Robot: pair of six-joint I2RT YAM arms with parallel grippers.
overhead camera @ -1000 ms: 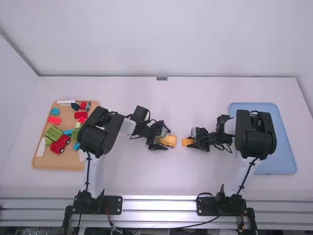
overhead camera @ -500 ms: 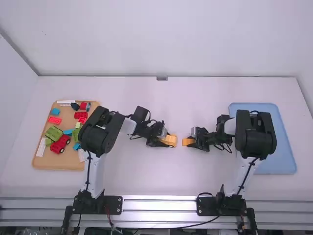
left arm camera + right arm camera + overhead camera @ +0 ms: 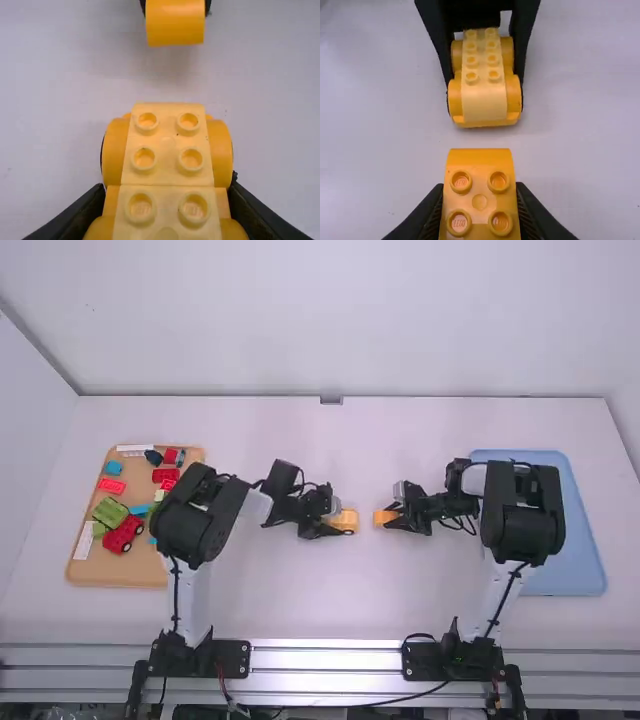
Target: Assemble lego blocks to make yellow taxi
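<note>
- Left gripper [image 3: 343, 522] and right gripper [image 3: 390, 518] shifted slightly farther.
- White desk [image 3: 300, 600], pale far wall [image 3: 330, 320].
- Jaws grip yellow studded plastic assembly [image 3: 167, 145] left, orange-yellow curved plastic block [image 3: 479, 192] right.

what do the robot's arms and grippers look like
Both arms look alike: white link sections, bulky black rounded housings, black wrist joints and black bases. Thin black cables loop near each wrist, and another runs down each white lower link. The left gripper and right gripper are black, each with two fingers that narrow toward the tips.
</note>
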